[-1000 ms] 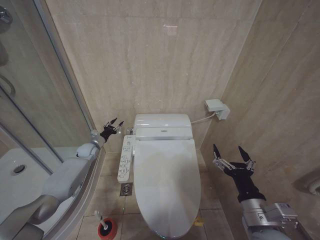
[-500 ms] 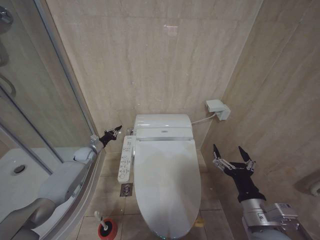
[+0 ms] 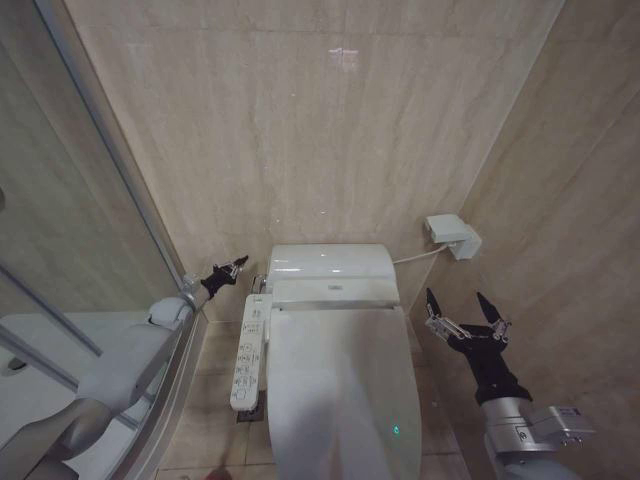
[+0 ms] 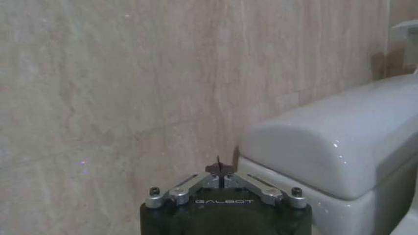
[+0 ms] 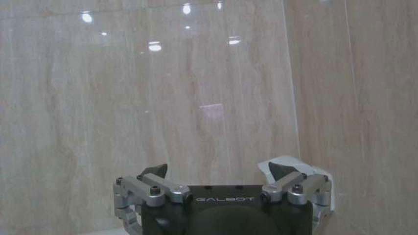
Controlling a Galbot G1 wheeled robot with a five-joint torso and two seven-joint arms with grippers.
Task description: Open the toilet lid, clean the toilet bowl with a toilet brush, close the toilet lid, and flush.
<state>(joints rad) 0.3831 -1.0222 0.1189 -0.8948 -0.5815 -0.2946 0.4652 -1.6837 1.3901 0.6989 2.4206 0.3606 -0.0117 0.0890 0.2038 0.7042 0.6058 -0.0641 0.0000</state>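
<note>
The toilet lid (image 3: 335, 385) is a glossy white oval lying down flat, so the toilet bowl is hidden beneath it. The toilet brush is out of view. My left gripper (image 3: 232, 268) hovers by the back left corner of the toilet's rear unit (image 3: 330, 262), with its fingers pressed together and nothing held. In the left wrist view the same shut gripper (image 4: 219, 169) points at the tiled wall, beside the rear unit (image 4: 339, 139). To the right of the toilet my right gripper (image 3: 466, 306) is raised, open and empty. In its own wrist view the right gripper (image 5: 219, 172) faces the wall.
A white control panel (image 3: 246, 350) runs along the toilet's left side. A glass shower door (image 3: 95, 190) closes off the left. On the right wall sits a white socket box (image 3: 452, 236) with a cable to the toilet. Tiled walls stand close behind and to the right.
The head camera has tilted up, so the whole picture slid down and the red holder with the brush left the frame. My left gripper's fingers closed together; the right arm kept still.
</note>
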